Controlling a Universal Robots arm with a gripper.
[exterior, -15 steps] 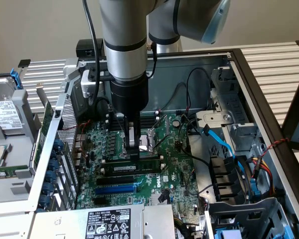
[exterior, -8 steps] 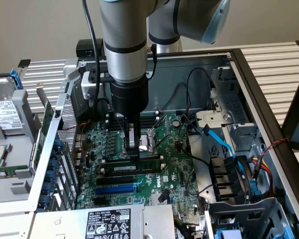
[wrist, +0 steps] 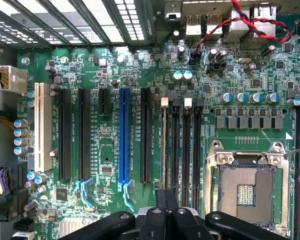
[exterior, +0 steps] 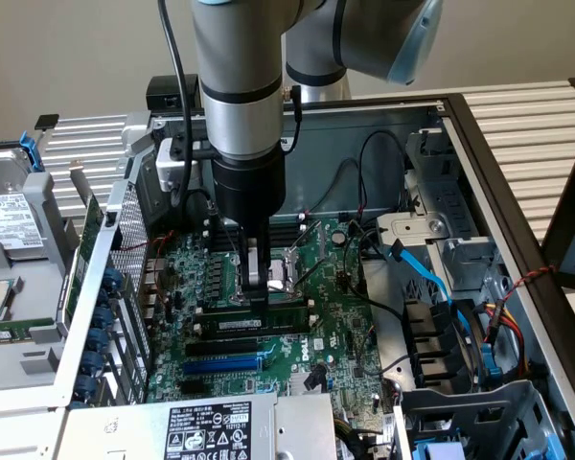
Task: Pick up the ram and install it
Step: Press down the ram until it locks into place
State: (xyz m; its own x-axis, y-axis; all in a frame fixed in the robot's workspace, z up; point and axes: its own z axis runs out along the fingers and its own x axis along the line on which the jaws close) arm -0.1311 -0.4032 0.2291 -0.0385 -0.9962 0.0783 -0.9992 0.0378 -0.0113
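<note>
The ram [exterior: 264,325] lay flat-edged in one of the black memory slots [exterior: 259,337] on the motherboard [exterior: 335,316], directly below the tool [exterior: 257,284], whose fingers were pressed together and empty, tips just above or touching the stick's upper edge; contact could not be told for certain. The stick's long axis ran across the board from the exterior view's left to its right, parallel to the blue expansion slot [exterior: 222,364] nearer the camera. In the wrist view the tool [wrist: 166,200] hung over the row of memory slots [wrist: 180,150], beside the open CPU socket [wrist: 246,187]. The ram appeared seated, or nearly so.
</note>
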